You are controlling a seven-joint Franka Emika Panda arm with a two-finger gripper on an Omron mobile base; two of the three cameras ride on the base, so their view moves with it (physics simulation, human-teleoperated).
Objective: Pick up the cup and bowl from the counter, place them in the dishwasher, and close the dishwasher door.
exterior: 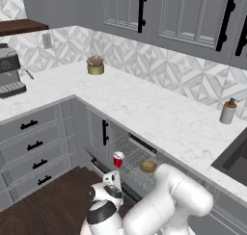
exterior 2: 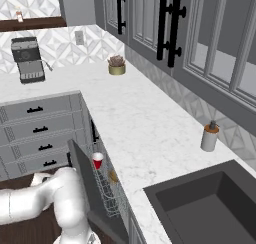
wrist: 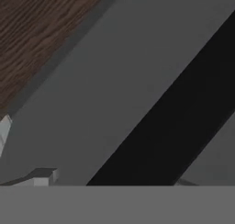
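- The red cup (exterior: 118, 159) stands upright in the wire rack (exterior: 129, 163) of the open dishwasher (exterior 2: 107, 190), under the white counter (exterior: 144, 109).
- The brown bowl (exterior: 147, 166) sits in the same rack, near the cup.
- The grey door (exterior 2: 92, 190) is part-way up, tilted.
- The robot's arm (exterior: 159, 205) reaches low before it; whether its fingers are apart cannot be told.

Cup (exterior: 118, 159) & bowl (exterior: 147, 166) in dishwasher rack (exterior: 134, 161).
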